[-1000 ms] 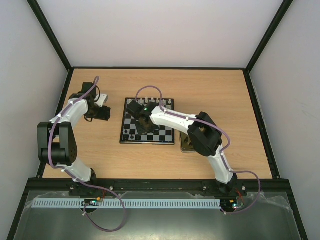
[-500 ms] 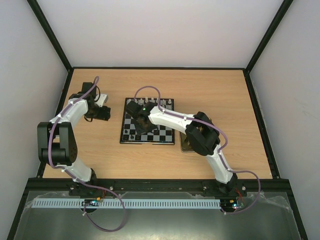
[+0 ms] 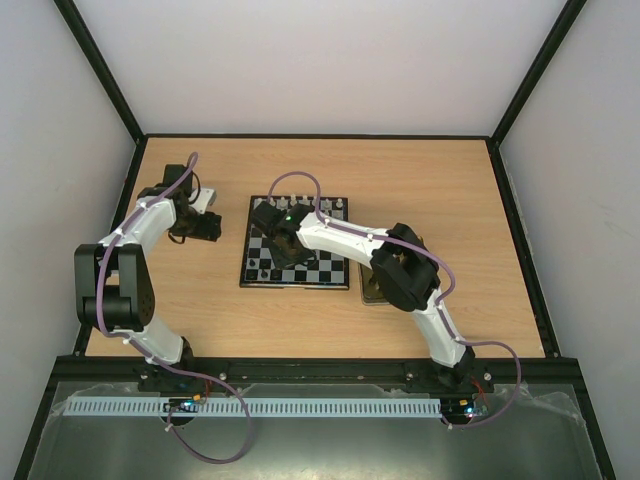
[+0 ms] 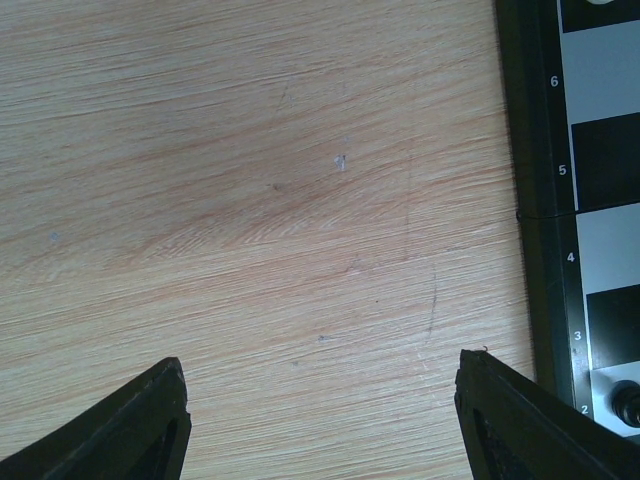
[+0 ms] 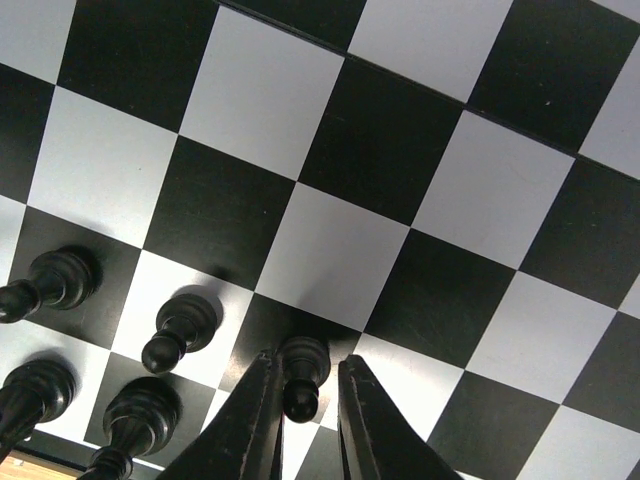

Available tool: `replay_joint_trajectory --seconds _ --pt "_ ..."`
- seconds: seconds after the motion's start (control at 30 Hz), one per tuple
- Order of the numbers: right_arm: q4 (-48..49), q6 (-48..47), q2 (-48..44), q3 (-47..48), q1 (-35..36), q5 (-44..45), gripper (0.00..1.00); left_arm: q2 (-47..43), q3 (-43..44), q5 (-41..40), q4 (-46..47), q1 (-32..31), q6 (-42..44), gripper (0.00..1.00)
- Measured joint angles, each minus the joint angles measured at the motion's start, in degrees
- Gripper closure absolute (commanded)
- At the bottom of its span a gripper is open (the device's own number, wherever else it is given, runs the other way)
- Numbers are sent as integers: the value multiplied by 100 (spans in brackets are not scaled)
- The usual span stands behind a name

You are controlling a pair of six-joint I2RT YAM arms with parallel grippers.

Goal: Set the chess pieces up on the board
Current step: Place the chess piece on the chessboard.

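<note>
the board (image 3: 318,272) lies flat near the middle of the wooden surface (image 3: 450,200), its checks black and silvery-grey inside a thin black rim. the right arm reaches across it from the near right corner, and the right fingers (image 5: 250,430) point down over its near left part. in the right wrist view these fingers stand close together on either side of a black pawn (image 5: 300,375), which stands upright on a dark square. the gap around it is very narrow, and i cannot tell whether the fingers press the pawn or just flank it.

four more black chessmen (image 5: 180,330) stand to the left of that pawn in the same view, in two short rows of neighbouring squares near the board's edge. the squares beyond them are bare. in the top view a row of white chessmen (image 3: 320,203) stands along the far edge of the board.

the left fingers (image 4: 140,430) hang well apart over bare wood, released, with nothing between them. they are just beside the board's left rim, which runs down the right side of the left wrist view with its printed numbers. one black piece (image 4: 628,400) shows there at the lower right corner.

a flat yellowish tin (image 3: 366,291) lies just beside the board's right edge, mostly hidden under the right arm.
</note>
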Motion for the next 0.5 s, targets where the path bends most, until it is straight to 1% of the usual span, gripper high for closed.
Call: replay_joint_trajectory --seconds 0.33,0.5 --pt "-2 0 0 0 0 33 76 -2 -55 55 -2 2 2 27" --pt "-7 0 0 20 0 59 75 -7 -85 103 -4 0 2 27"
